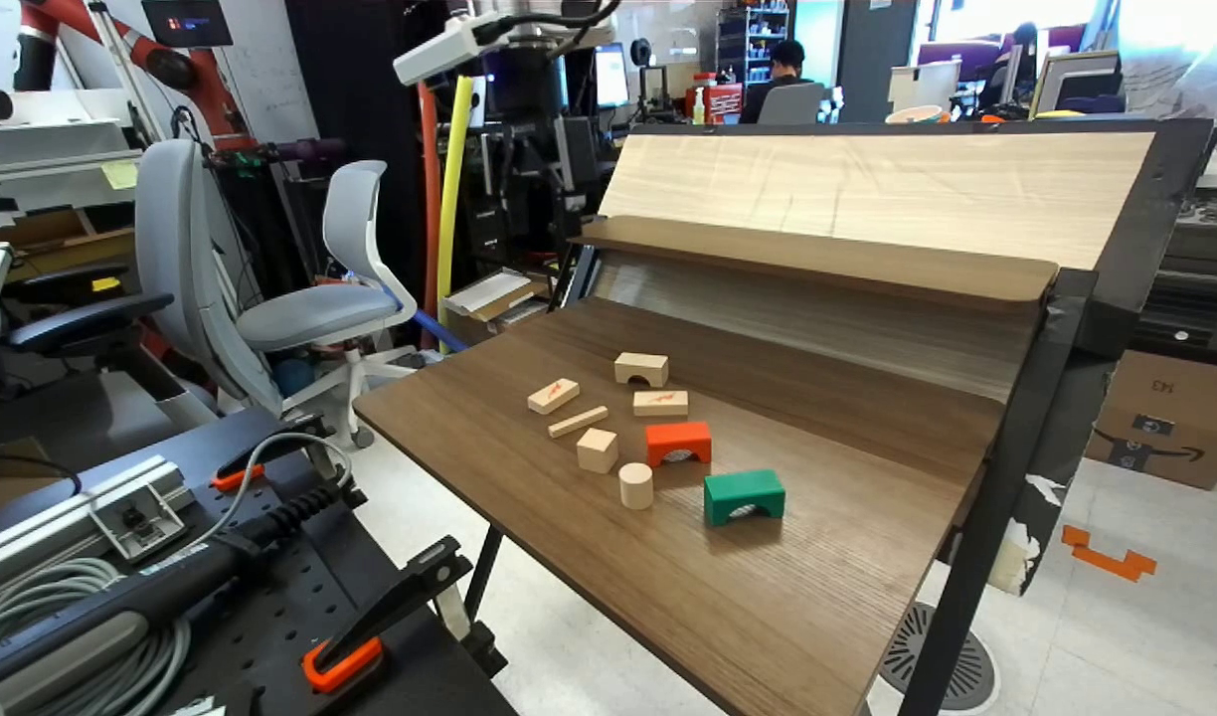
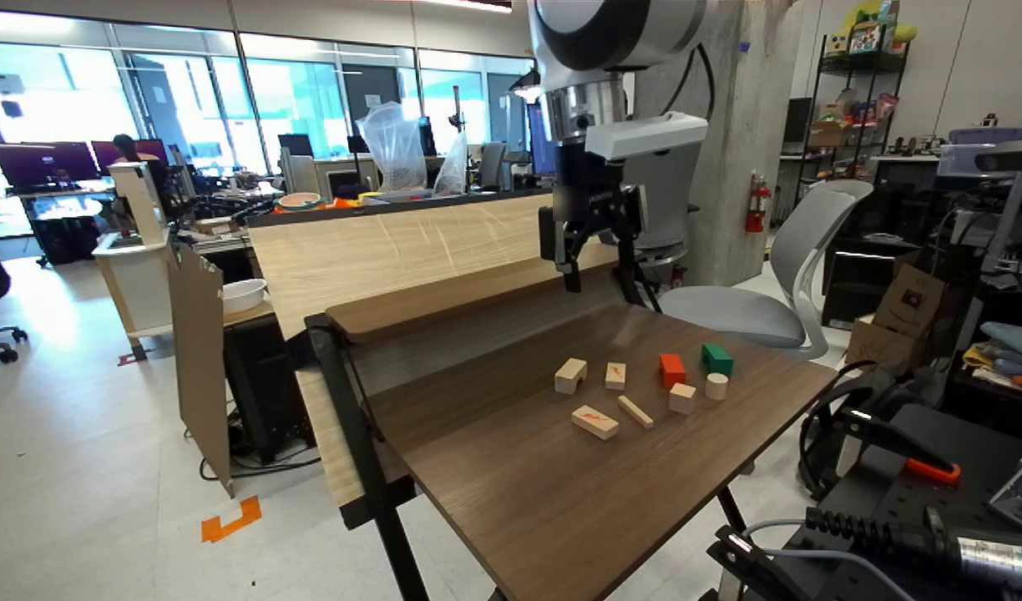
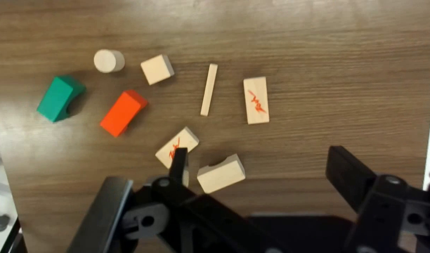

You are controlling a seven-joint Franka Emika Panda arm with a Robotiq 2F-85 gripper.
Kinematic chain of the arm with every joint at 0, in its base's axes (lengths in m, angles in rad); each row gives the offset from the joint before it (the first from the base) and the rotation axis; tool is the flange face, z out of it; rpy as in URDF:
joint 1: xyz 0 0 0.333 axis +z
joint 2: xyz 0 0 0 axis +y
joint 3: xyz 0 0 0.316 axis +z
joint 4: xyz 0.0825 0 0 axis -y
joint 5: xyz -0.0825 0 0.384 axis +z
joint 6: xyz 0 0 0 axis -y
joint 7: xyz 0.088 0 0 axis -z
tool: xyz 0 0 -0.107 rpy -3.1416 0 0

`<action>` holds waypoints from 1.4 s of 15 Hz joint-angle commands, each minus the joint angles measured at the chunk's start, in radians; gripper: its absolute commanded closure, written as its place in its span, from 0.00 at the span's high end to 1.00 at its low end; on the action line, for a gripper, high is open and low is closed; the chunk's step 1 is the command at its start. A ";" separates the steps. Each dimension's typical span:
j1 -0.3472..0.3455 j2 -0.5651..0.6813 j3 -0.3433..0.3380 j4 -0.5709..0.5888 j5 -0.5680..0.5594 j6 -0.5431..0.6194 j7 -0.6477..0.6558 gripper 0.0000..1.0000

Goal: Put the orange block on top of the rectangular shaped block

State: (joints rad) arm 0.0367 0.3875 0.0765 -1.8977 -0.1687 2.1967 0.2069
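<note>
The orange block (image 1: 680, 439) is an orange-red arch piece lying on the brown table; it also shows in an exterior view (image 2: 671, 370) and in the wrist view (image 3: 121, 113). Two pale oblong wooden blocks with red scribbles lie flat. One rectangular block (image 3: 256, 101) lies apart, beside a thin stick, also in both exterior views (image 1: 553, 396) (image 2: 595, 421). The second rectangular block (image 3: 171, 151) is partly covered by a finger in the wrist view. I cannot tell which is meant. My gripper (image 3: 259, 151) is open and empty, high above the table; it also shows in an exterior view (image 2: 590, 259).
A green arch block (image 3: 58, 98), a wooden cylinder (image 3: 109, 61), a wooden cube (image 3: 157, 69), a thin stick (image 3: 209, 90) and a wooden arch (image 3: 221, 174) lie around them. A raised shelf (image 1: 817, 254) runs along one long side of the table (image 1: 847, 597).
</note>
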 commanded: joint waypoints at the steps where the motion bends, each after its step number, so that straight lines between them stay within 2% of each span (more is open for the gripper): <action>1: 0.041 0.117 -0.044 0.181 -0.056 0.004 -0.062 1.00; 3: 0.038 0.156 -0.043 0.245 0.008 0.040 -0.023 1.00; 4: 0.039 0.098 -0.048 0.157 -0.006 0.017 -0.045 1.00; 7: 0.041 0.136 -0.050 0.217 0.001 0.026 -0.038 1.00; 15: 0.042 0.142 -0.050 0.226 0.002 0.026 -0.035 1.00; 21: 0.010 0.147 -0.064 0.230 0.099 0.012 0.010 1.00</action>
State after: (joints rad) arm 0.0551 0.5313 0.0279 -1.6778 -0.1359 2.2226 0.1976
